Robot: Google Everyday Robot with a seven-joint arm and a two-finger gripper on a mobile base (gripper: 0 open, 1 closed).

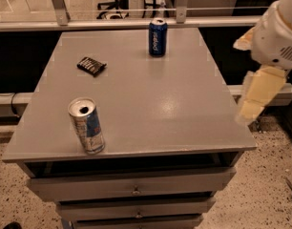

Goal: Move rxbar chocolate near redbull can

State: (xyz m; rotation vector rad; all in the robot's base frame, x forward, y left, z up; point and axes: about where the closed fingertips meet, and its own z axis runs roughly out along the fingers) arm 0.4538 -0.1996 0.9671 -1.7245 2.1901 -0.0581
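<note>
rxbar chocolate (91,66): flat, light, slick wrapper, I judge; take it across its narrow width | my pincer (252,106): off right edge of table (184,104), open or closed I cannot tell

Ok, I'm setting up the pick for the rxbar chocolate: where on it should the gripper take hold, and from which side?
Probably from straight above, across the narrow width at mid-length. The rxbar chocolate lies flat on the table, too low for a side grasp, its long axis angled toward the near right, with nothing touching it. The gripper hangs beyond the table's right edge.
</note>
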